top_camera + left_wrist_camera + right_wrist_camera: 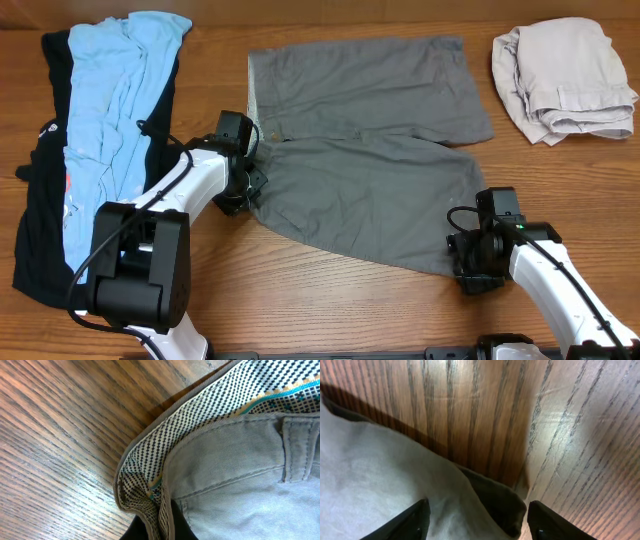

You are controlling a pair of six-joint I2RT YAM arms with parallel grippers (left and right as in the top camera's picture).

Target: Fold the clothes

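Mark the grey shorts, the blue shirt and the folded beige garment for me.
grey shorts [380,190]: overhead view, middle of the near leg.
blue shirt [120,90]: overhead view, centre of its body.
folded beige garment [565,75]: overhead view, top of the pile.

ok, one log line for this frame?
medium-grey twill shorts: spread on brown wooden table | left fingers: at checked-lining waistband, closure unclear | right fingers: open, straddling leg hem

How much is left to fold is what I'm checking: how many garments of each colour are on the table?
Grey shorts: 1
Light-blue shirt: 1
Black garment: 1
Beige folded garment: 1
Total: 4
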